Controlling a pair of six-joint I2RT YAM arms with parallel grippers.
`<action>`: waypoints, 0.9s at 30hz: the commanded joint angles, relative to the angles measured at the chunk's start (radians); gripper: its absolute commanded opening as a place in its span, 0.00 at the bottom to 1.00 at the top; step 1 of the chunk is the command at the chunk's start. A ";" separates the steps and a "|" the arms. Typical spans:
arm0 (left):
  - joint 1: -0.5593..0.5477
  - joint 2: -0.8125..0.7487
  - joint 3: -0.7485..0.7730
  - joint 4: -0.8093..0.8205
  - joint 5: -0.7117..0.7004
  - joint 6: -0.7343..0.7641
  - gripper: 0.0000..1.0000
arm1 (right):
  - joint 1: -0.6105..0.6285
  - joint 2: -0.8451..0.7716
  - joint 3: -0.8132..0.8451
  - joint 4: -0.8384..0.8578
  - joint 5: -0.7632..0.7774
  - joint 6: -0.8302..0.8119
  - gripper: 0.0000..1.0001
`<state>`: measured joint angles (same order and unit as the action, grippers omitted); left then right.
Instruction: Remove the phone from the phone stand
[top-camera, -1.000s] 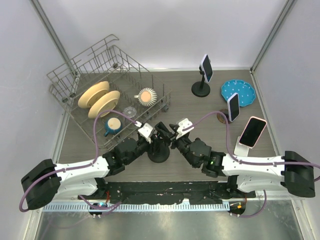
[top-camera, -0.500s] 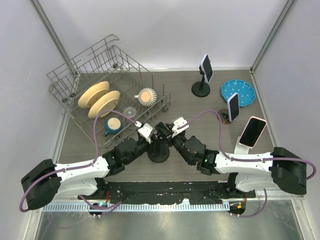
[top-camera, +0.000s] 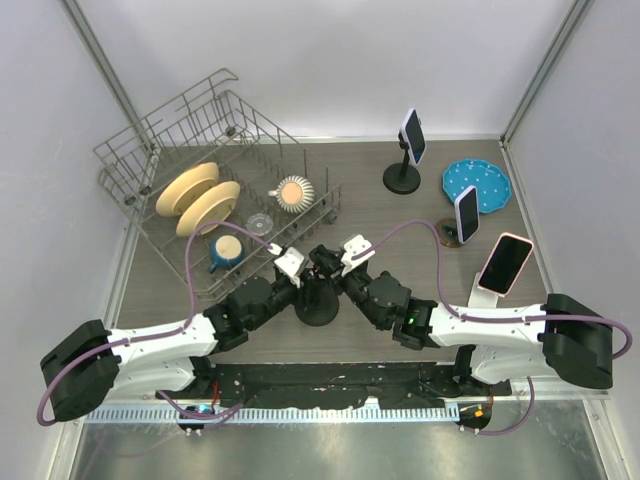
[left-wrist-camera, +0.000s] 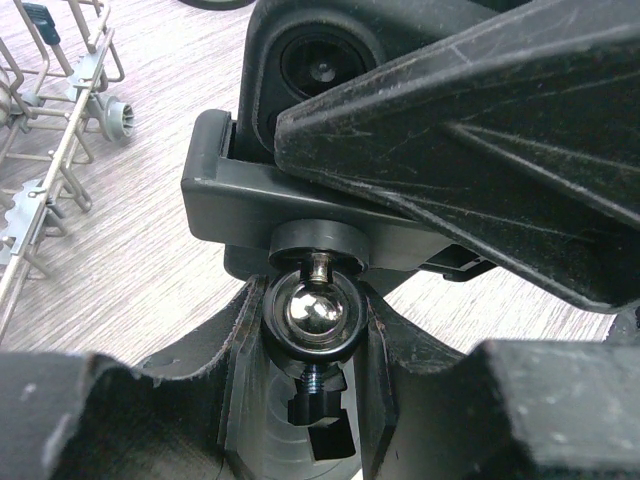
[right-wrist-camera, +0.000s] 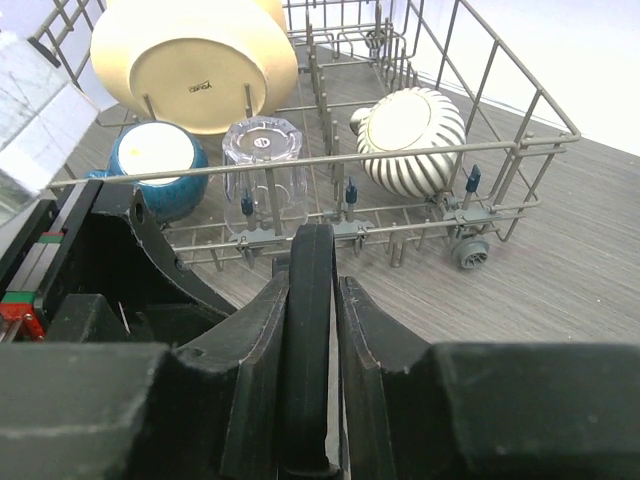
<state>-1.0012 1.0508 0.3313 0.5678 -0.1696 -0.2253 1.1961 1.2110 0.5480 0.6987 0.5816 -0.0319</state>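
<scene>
A: Where's the phone (right-wrist-camera: 309, 250)?
B: Edge-on atop the black phone stand (top-camera: 318, 312), mid-worktop (top-camera: 370, 170), toward 6 o'clock. The right end effector (right-wrist-camera: 310, 295) is clenched on its two faces.
A: And the left end effector (left-wrist-camera: 310, 325)?
B: Clamped round the stand's ball joint (left-wrist-camera: 312, 308). The dish rack (top-camera: 200, 170) is at 10 o'clock of the stand.

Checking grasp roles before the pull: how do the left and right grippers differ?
Left gripper clasps the stand by its shiny ball joint; right gripper pinches the phone by its thin black edge. Left gripper's fingers sit apart round the ball; right gripper's are nearly together. Shared: both are closed on something at the same black stand.
</scene>
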 joint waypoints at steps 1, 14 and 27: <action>-0.001 -0.014 -0.017 0.010 0.007 -0.060 0.00 | -0.003 -0.031 0.017 -0.016 -0.003 0.018 0.30; -0.001 -0.011 -0.017 0.014 0.009 -0.066 0.00 | -0.003 -0.060 0.036 -0.094 -0.017 0.004 0.07; -0.002 0.005 0.005 -0.052 -0.122 -0.100 0.00 | 0.016 -0.154 0.176 -0.540 -0.028 0.099 0.01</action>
<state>-1.0180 1.0492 0.3317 0.5674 -0.1642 -0.2504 1.1961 1.1198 0.6437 0.3267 0.5411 0.0380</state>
